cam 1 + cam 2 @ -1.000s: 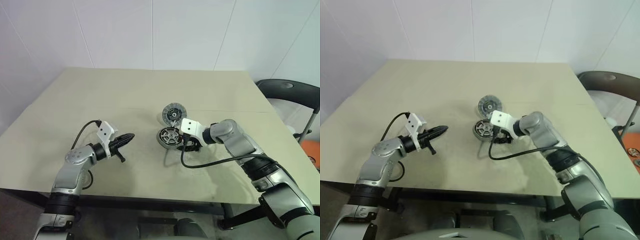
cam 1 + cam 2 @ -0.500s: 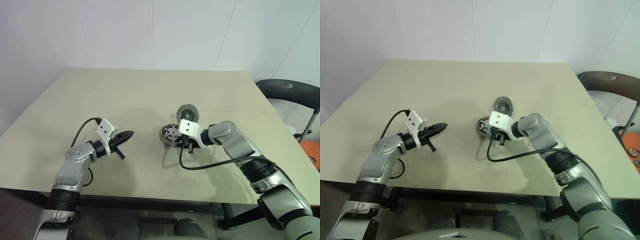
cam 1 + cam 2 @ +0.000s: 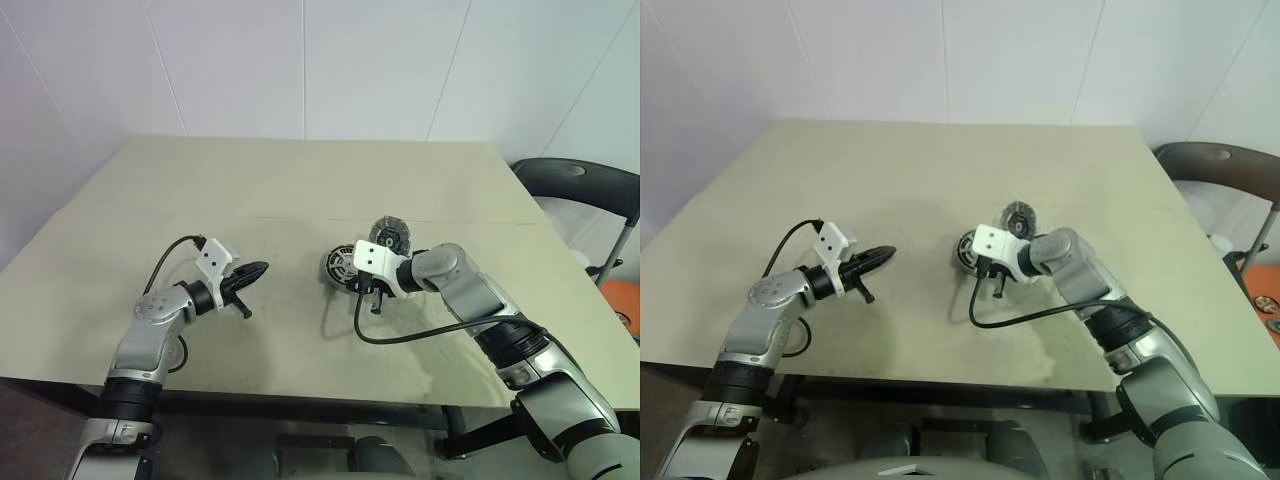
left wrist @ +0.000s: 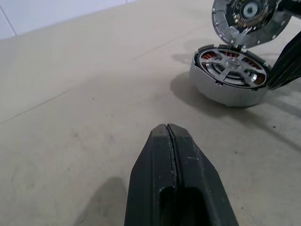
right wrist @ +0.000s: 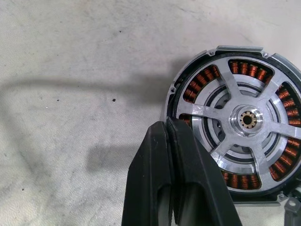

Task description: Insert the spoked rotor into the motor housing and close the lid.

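The motor housing (image 5: 196, 83) lies flat on the table, its copper windings showing. The spoked rotor (image 5: 247, 120) sits inside it, silver spokes and hub facing up. The lid (image 4: 249, 19) stands tilted up on its hinge at the housing's far right side, inner face showing. My right gripper (image 3: 360, 288) is shut with nothing between its fingers, and its tips (image 5: 167, 127) lie right beside the housing's near rim. My left gripper (image 4: 167, 129) is shut and empty, hovering over bare table well to the left of the housing (image 3: 340, 268).
A beige table (image 3: 250, 190) carries the parts, with white walls behind it. A dark chair (image 3: 580, 190) stands off the table's right side. A black cable (image 3: 400, 335) loops from my right wrist over the table near the front.
My right gripper's fingers closed. The housing turned on the table, so its raised lid swung from the far side round to the right. The left arm stayed put.
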Controlling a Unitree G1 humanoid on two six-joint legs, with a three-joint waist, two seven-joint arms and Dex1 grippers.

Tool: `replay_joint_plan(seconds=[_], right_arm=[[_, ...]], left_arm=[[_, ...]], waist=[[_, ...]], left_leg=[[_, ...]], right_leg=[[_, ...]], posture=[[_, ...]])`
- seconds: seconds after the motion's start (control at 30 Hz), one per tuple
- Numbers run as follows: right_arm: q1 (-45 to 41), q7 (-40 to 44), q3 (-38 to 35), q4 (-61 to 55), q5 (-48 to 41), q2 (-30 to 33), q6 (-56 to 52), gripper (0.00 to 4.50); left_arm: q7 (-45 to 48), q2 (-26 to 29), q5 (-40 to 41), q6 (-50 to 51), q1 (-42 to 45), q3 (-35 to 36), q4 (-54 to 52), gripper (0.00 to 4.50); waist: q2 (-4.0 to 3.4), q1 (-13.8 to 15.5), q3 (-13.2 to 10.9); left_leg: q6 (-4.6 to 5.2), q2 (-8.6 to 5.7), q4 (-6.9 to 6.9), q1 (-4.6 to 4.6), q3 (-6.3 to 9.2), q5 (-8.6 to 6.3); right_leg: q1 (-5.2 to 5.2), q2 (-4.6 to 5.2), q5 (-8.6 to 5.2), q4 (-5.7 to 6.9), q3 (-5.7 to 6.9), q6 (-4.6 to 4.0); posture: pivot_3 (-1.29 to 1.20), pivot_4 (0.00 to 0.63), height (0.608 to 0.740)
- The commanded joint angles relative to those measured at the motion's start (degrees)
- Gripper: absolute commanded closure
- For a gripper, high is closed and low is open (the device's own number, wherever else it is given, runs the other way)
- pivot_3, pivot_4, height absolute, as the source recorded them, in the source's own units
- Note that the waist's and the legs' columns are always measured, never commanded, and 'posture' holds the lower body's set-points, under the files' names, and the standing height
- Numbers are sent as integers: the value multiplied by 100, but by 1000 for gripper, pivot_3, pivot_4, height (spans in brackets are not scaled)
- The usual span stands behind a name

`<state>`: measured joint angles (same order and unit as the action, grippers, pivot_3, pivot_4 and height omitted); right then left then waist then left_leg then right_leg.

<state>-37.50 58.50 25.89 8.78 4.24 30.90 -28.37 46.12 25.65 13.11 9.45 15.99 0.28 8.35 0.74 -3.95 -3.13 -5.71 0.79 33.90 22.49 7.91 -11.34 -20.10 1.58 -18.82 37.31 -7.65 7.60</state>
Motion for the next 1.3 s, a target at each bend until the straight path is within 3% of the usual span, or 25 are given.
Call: replay_joint_plan(seconds=[0.03,0.43,0.77,1.03,1.13,1.3], right_arm=[[-107,59,-159,-170,-49,19,-25,4487],[1,760,-507,-1477,-1163,87,-1069,4487],[221,186,141,-1365,-731,2,-1287,4487],[125,-456,-449,-1132,-1178,-705,-1533,4487],[62,-435,-650,-1095,-1348,-707,-1525,3836],[-26,-232,-936,-1045,-1695,-638,-1557,2076]], left_arm=[[10,28,-24,-136,151,-8,-26,4500],[32,55,-27,-167,125,-81,-33,4500],[82,100,-23,-146,78,-110,-75,4500],[154,118,-7,-113,42,-108,-133,4500],[163,132,2,-99,46,-107,-156,4500],[209,165,36,-58,57,-107,-168,4500]], waist=[[0,0,0],[-3,0,-2],[-2,12,-1],[-1,-3,-1],[-1,22,-1],[-1,3,-1]], left_leg=[[0,0,0,0,0,0],[0,1,-6,9,2,0],[0,0,0,4,1,0],[-1,1,12,-3,1,1],[-1,0,12,-1,1,1],[-1,0,0,2,1,0]], right_leg=[[0,0,0,0,0,0],[-13,0,0,1,0,0],[-9,0,-1,1,0,0],[-6,-2,-1,8,0,-2],[-8,-1,-1,7,0,-1],[-5,0,1,5,0,0]], posture=[[0,0,740],[0,0,740],[0,0,740],[0,0,740],[0,0,740],[0,0,740]])
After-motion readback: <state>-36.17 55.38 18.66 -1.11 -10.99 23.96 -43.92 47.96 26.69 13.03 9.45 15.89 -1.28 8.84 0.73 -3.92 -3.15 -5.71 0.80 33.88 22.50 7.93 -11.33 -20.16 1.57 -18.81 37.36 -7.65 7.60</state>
